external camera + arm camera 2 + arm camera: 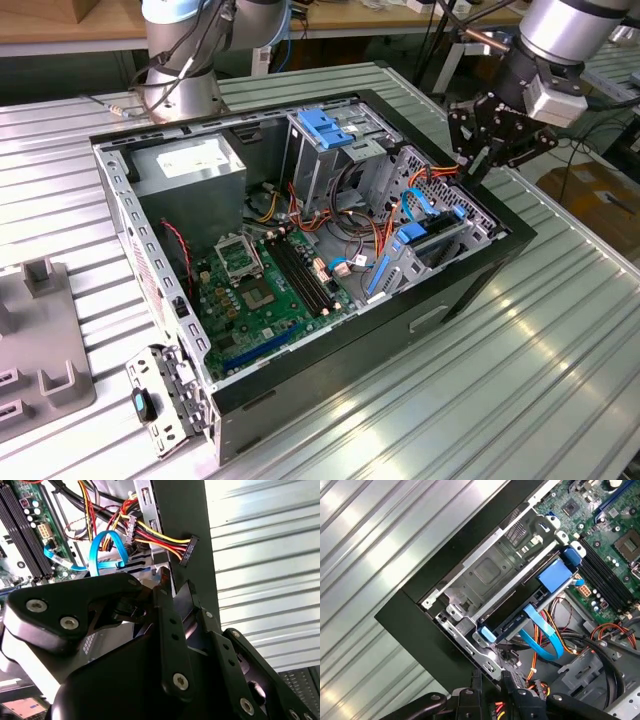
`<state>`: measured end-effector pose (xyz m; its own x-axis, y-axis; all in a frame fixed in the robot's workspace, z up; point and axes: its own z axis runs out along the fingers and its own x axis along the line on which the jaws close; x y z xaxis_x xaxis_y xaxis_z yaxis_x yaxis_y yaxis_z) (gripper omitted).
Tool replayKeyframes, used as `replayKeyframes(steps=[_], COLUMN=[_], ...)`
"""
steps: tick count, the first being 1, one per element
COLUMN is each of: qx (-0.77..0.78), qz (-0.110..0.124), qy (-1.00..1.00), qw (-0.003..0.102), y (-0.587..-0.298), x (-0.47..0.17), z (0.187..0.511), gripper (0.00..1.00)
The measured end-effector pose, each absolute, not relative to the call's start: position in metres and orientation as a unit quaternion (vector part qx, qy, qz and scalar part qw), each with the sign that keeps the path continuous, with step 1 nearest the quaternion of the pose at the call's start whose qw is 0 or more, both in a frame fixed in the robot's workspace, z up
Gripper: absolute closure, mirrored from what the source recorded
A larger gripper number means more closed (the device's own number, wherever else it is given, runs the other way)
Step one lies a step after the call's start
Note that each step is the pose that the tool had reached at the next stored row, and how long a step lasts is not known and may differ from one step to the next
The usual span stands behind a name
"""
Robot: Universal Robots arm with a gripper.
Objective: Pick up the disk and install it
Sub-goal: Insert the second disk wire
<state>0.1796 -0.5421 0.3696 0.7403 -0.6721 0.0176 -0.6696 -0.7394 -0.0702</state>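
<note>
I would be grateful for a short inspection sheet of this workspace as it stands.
Surface: ribbed metal table carrying the open computer case.
Job's things: disk sits edge-on in the drive bay, blue rails showing.
Clutter: grey fixture block at the exterior view's left.
Grippers: gripper hovers over the case edge beside the bay.
Cables: blue ribbon cable, coloured power leads by the bay.
Surroundings: wooden bench behind.

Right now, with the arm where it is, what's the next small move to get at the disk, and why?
Probably ease the gripper down and inward toward the disk. The gripper hangs above the case wall, clear of the disk, which sits edge-on in the drive bay. Keep off the blue cable looped beside it.
</note>
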Motion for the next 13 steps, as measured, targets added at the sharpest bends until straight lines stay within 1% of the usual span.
replayKeyframes(steps=[8, 13], qx=[-0.938, -0.938], qz=[-0.020, -0.020], qy=[0.345, 0.345], qw=[0.030, 0.030], y=[-0.540, -0.530], x=[0.185, 0.185], z=[0.369, 0.369], gripper=[0.70, 0.70])
